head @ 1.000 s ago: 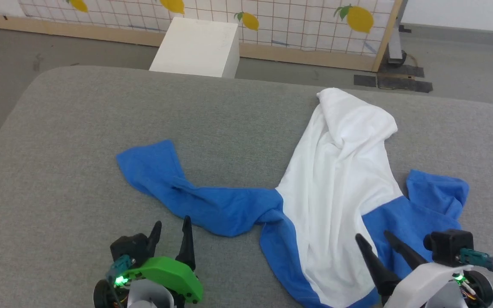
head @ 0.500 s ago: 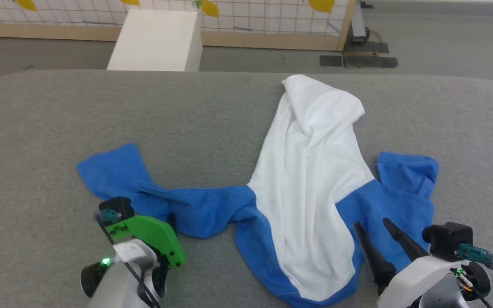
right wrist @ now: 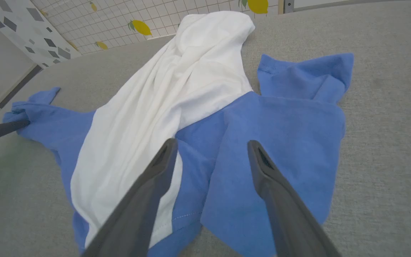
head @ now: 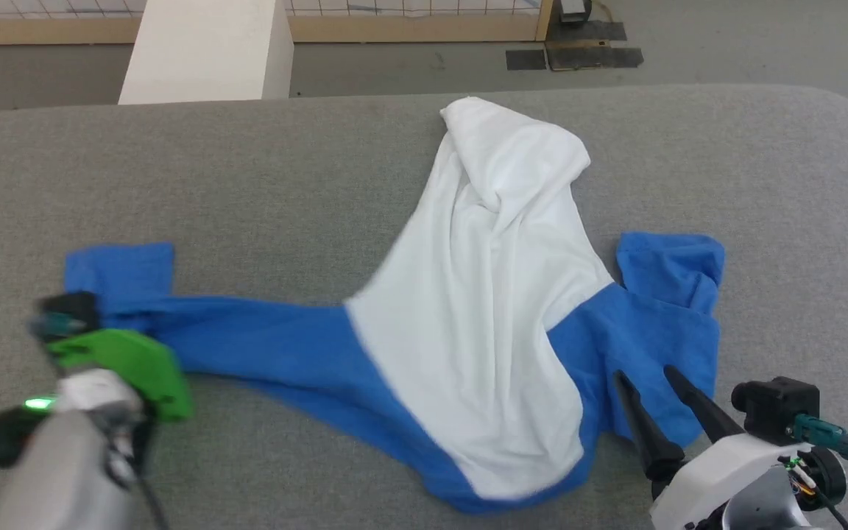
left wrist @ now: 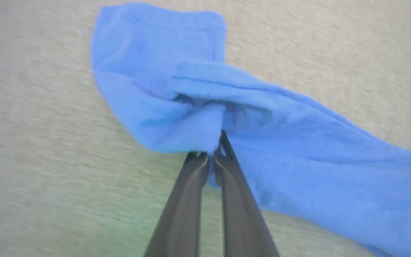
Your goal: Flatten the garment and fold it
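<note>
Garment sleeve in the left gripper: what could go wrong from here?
The left gripper is shut on a small fold of the garment near the cuff; a pull could slip it free. The right gripper is open, pinning nothing, so the whole garment might slide, leaving the white panel bunched.

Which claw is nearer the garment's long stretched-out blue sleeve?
Left. The left claw is shut on that sleeve near its cuff; the right claw stands open across the garment, by the other blue shoulder.
</note>
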Tool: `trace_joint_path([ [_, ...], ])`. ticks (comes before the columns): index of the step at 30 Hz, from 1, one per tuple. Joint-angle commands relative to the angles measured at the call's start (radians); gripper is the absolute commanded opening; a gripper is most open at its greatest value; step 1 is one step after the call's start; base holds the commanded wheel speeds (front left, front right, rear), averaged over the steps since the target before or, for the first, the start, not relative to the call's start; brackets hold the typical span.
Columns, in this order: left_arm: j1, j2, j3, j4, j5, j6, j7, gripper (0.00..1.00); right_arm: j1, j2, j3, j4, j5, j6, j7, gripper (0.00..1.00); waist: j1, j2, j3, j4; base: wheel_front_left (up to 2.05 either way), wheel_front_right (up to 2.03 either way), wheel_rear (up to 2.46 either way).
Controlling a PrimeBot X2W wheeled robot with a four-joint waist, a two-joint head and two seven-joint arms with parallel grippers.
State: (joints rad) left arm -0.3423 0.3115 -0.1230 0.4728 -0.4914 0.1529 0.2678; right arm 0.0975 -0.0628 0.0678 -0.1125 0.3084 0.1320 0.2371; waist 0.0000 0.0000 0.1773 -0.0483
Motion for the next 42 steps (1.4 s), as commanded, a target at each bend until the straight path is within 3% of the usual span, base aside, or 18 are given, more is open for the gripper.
trace_joint_path([
  [1, -0.017, 0.053, 0.024, -0.012, 0.018, 0.013, -0.011, 0.00, -0.021, 0.004, -0.002, 0.001, -0.006, -0.001, -0.010, 1.00, 0.0000, 0.0000, 0.008, -0.005, 0.00, 0.00, 0.00],
  [7, -0.043, 0.205, 0.092, -0.042, 0.042, 0.036, -0.003, 0.00, -0.046, 0.005, -0.009, -0.001, -0.013, -0.001, -0.025, 1.00, 0.0000, 0.0000, 0.053, -0.009, 0.00, 0.00, 0.00],
  [13, -0.085, 0.238, 0.119, -0.017, 0.044, 0.052, -0.034, 0.00, -0.077, 0.005, -0.014, 0.000, -0.022, -0.001, -0.039, 1.00, 0.0000, 0.0000, 0.099, -0.003, 0.00, 0.00, 0.00],
  [15, -0.096, 0.217, 0.122, 0.000, 0.034, 0.056, -0.059, 0.84, -0.087, 0.006, -0.012, 0.003, -0.023, -0.001, -0.043, 1.00, 0.0000, 0.0000, 0.106, 0.000, 0.00, 0.00, 0.00],
  [16, -0.098, 0.204, 0.120, 0.010, 0.031, 0.056, -0.074, 1.00, -0.091, 0.006, -0.012, 0.005, -0.024, -0.001, -0.045, 1.00, 0.0000, 0.0000, 0.108, 0.003, 0.00, 0.00, 0.00],
  [22, -0.072, 0.124, 0.111, 0.040, 0.012, 0.052, -0.175, 1.00, -0.096, 0.008, -0.019, 0.017, -0.027, -0.001, -0.059, 1.00, 0.0000, 0.0000, 0.080, 0.031, 0.00, 0.00, 0.00],
  [29, 0.033, -0.020, 0.123, -0.030, -0.062, 0.046, -0.281, 1.00, -0.071, 0.010, -0.026, 0.026, -0.022, -0.001, -0.065, 1.00, 0.0000, 0.0000, 0.018, 0.069, 0.00, 0.00, 0.00],
  [34, 0.113, -0.096, 0.089, -0.092, -0.084, 0.059, -0.258, 1.00, -0.056, 0.011, -0.019, 0.032, -0.013, -0.001, -0.064, 1.00, 0.0000, 0.0000, -0.020, 0.070, 0.00, 0.00, 0.00],
  [42, 0.190, -0.131, 0.052, -0.142, -0.116, 0.090, -0.125, 1.00, -0.025, 0.012, -0.018, 0.038, 0.002, -0.001, -0.061, 1.00, 0.0000, 0.0000, -0.055, 0.025, 0.00, 0.00, 0.00],
])
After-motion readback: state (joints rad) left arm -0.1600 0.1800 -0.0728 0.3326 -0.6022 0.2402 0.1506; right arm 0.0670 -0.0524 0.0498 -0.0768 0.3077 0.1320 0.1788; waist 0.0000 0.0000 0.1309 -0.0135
